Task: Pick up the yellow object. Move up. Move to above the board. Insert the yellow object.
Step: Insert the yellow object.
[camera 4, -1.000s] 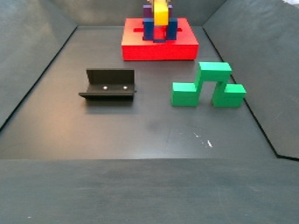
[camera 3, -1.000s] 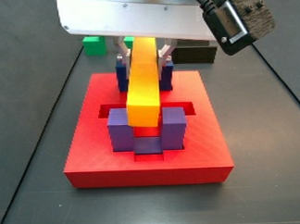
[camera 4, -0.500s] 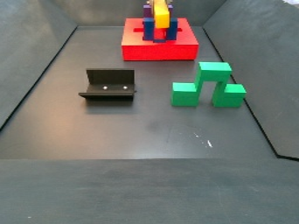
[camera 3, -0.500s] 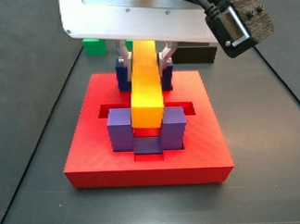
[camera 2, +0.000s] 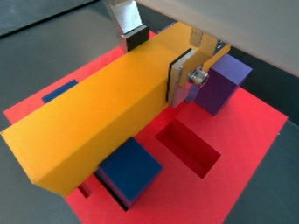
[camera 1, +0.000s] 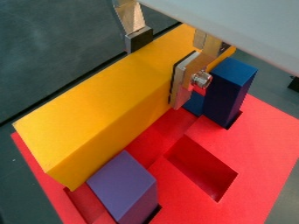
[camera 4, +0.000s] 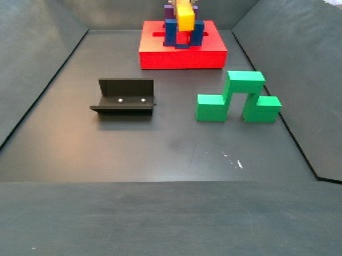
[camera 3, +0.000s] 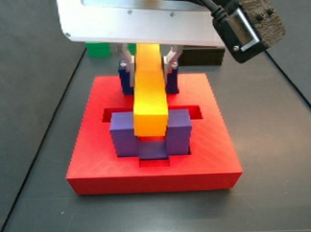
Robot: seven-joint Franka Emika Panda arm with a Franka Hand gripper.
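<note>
Dark matte floor [camera 4: 174, 150], sloped dark walls [camera 4: 40, 70]

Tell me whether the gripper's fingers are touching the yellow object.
Touching. In a wrist view the gripper has its fingers pressed flat against both sides of the yellow object, above the board.

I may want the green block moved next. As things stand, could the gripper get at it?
Probably not yet: the gripper is shut on the yellow bar over the board. The green block stands apart on bare floor, nothing above it, so it looks reachable once the bar is released.
</note>
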